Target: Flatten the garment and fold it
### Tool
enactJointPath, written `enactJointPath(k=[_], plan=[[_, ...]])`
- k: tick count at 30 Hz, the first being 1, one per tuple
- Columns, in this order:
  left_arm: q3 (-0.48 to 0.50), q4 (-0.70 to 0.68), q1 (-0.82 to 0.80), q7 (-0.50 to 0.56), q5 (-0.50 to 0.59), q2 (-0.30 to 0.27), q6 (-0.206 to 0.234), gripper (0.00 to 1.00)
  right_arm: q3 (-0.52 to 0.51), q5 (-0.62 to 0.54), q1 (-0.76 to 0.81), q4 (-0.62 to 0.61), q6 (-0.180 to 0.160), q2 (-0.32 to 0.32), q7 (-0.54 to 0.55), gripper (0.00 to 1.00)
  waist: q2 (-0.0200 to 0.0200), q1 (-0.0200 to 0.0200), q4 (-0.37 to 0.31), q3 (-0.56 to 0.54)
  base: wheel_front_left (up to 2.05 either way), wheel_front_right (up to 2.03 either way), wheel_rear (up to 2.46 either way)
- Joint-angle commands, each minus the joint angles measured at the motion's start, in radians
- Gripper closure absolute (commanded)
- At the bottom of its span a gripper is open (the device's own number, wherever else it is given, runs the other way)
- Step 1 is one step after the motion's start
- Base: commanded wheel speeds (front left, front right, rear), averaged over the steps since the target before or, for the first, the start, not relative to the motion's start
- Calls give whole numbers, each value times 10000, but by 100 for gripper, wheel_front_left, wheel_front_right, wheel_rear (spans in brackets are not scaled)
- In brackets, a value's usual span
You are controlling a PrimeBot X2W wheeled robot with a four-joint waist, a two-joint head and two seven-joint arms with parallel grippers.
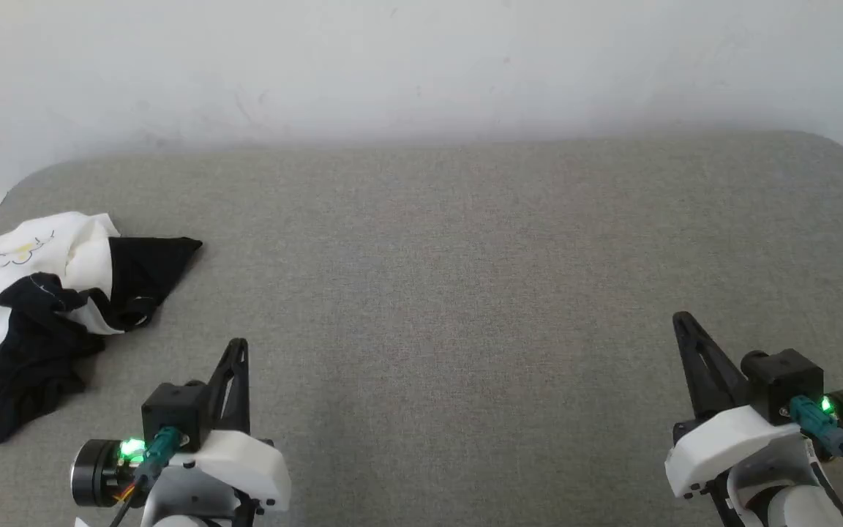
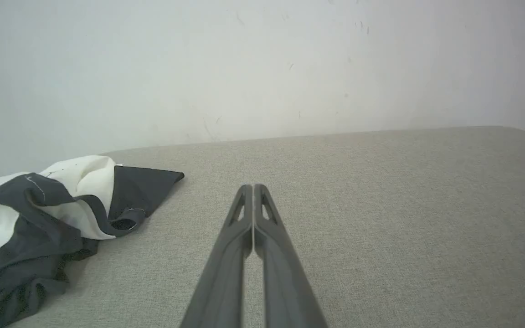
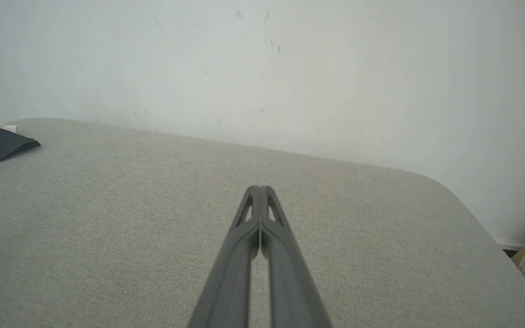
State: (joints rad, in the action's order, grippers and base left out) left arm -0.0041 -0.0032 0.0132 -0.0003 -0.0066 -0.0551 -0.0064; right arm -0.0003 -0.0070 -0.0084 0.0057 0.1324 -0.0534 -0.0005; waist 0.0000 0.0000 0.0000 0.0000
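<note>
Work on the task has evidently not begun: the garment (image 1: 48,293) lies in a crumpled heap at nine o'clock in the head view, at the left edge of the grey pad (image 1: 465,256), with part of it running past the frame. White body and black sleeves are tangled over one another, a bit of yellow print (image 1: 12,252) shows on an upper fold, and a black point of cloth sticks out toward two o'clock. No part of it looks spread flat, and no neat fold can be seen. The left gripper (image 1: 240,344) sits at seven o'clock, its two fingers pressed together on nothing, pointing toward twelve; it is near the heap but apart from it, and in the left wrist view the cloth lies at its nine o'clock. The right gripper (image 1: 681,318) sits at four o'clock, likewise closed and empty, well apart from the garment; a black corner of the cloth shows at nine o'clock in the right wrist view. The middle of the pad, from ten round to two o'clock, is bare up to the white wall (image 1: 421,66). Judging from this, everything is left to do: open a gripper, take hold of the cloth, draw it toward the middle, untangle the sleeves, spread and smooth the body, and only then fold it.
</note>
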Motion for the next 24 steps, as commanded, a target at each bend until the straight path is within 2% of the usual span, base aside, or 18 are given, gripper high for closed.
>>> enactJointPath(k=[1, 24], plan=[[41, 32, -132, 3, 66, 49, 64, 100, 3, 70, 84, -57, -17, 32, 5, 100, 0, 0, 0, 0, 0, 0, 0], [41, 32, -132, 3, 66, 49, 64, 100, 3, 70, 84, -57, -17, 32, 5, 100, 0, 0, 0, 0, 0, 0, 0]])
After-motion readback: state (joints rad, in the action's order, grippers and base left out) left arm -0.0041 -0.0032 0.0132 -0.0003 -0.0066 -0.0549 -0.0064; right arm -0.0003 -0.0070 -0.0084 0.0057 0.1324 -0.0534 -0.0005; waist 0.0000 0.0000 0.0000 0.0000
